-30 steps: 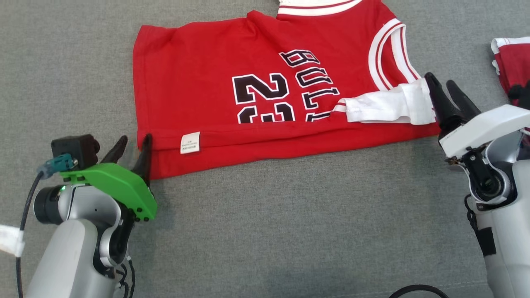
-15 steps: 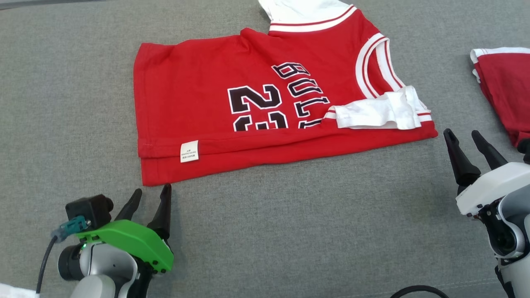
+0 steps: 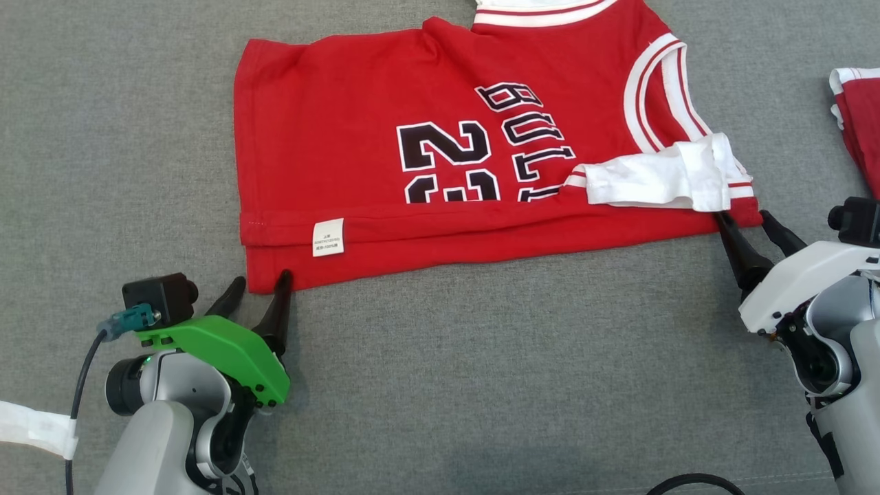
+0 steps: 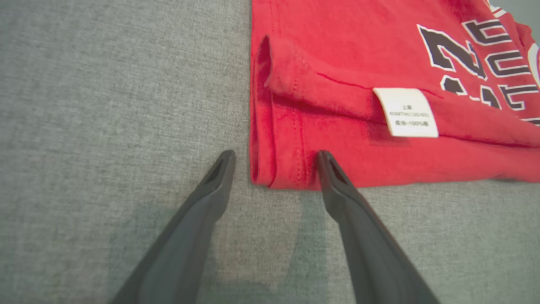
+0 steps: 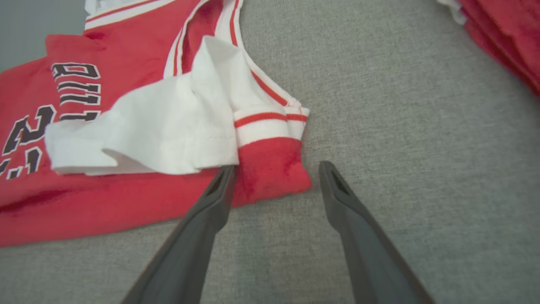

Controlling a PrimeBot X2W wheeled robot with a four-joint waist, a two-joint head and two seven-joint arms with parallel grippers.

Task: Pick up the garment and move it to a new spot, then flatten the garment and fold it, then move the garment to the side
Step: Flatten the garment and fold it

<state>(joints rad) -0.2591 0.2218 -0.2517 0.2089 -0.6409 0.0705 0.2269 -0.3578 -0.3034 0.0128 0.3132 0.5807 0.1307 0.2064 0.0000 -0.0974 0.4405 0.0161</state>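
A red jersey [image 3: 440, 124] with black "23" lettering and white trim lies folded lengthwise on the grey cloth surface [image 3: 481, 378], a white sleeve [image 3: 660, 180] turned over its near right part. My left gripper [image 3: 261, 289] stands open at the jersey's near left corner [image 4: 278, 169], one finger on each side of the hem. My right gripper [image 3: 746, 223] is open too, straddling the near right corner [image 5: 274, 173] just below the white sleeve [image 5: 160, 135]. Neither holds any cloth.
A second red garment [image 3: 859, 117] with white trim lies at the right edge, also seen in the right wrist view [image 5: 502, 33]. A white label [image 3: 328, 237] is sewn at the jersey's near hem. Bare grey surface stretches in front of the jersey.
Both grippers pulled back from the jersey's near corners half a second ago and have now come forward to them again, open. The head camera also shifted.
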